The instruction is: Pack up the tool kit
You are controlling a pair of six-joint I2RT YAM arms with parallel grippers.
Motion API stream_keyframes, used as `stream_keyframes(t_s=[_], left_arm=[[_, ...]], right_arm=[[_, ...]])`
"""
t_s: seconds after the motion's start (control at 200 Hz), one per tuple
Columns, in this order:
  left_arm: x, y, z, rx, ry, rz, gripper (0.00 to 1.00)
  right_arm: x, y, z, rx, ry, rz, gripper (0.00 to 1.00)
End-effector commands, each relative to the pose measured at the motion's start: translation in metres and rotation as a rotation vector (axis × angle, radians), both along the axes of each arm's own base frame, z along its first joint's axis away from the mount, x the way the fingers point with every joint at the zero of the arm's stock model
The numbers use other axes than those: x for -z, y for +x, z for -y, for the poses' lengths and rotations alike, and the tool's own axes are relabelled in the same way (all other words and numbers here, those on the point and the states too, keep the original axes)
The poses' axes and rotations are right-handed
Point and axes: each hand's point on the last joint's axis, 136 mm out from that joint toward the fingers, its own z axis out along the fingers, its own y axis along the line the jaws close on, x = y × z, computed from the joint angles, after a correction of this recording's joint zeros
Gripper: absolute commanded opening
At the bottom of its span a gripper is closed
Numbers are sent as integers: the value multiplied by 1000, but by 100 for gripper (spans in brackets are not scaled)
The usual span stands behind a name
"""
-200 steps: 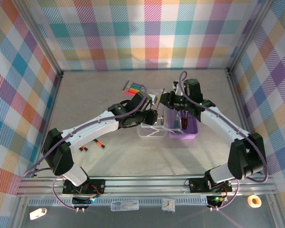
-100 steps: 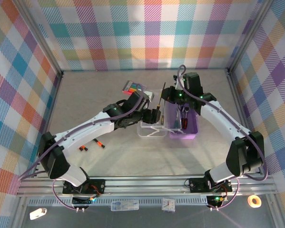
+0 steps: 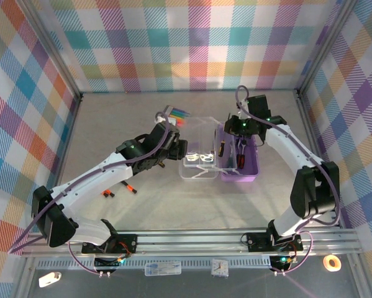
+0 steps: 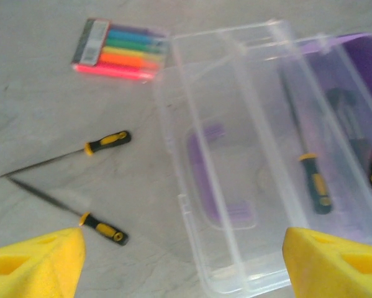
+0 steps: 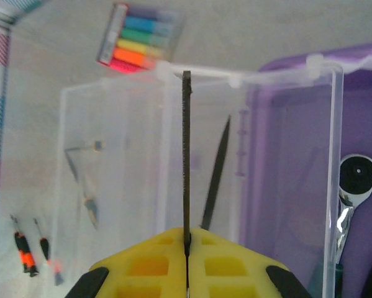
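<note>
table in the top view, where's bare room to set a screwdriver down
Bare table between the tool kit and the arm bases, and the far strip behind the marker pack. Crowded around the clear lid and by the two loose screwdrivers.

left arm [image 3: 108,172], right arm [image 3: 291,152]: white shells, black joints, lilac cables [image 3: 238,96]; yellow cell-moulded finger pads [image 4: 36,264].

left pincer [image 3: 179,149] now wide open, drawn back leftward off the clear lid [image 3: 198,162]
</note>
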Motion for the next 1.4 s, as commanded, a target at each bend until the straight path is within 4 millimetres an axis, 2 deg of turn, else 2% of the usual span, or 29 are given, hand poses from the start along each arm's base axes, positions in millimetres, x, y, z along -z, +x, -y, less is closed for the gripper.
stream_keyframes(t_s=[0.0,0.365,0.54,0.66,0.82,0.99,1.13,1.27,1.395], left_arm=[[13,3,-18,-80,33,-29,82],[38,8,-21,-99,47,-90,82],[50,11,-24,-112,65,-119,83],[58,12,-23,-115,68,-138,83],[67,13,-22,-117,76,-159,83],[78,14,-24,-131,94,-183,83],[90,13,-30,-163,113,-204,83],[109,14,-44,-229,147,-243,79],[128,15,-53,-282,152,-299,74]], right_arm=[[12,-3,-2,-48,-39,-34,9],[43,6,-14,-77,-6,-132,11],[59,7,-12,-51,-13,-176,11],[65,8,-14,-46,-4,-195,12],[66,7,-16,-49,13,-207,18],[55,7,-18,-50,28,-183,24],[40,5,-18,-59,40,-146,24],[17,2,-18,-66,53,-100,25],[-3,-3,-10,-50,26,-47,27]])
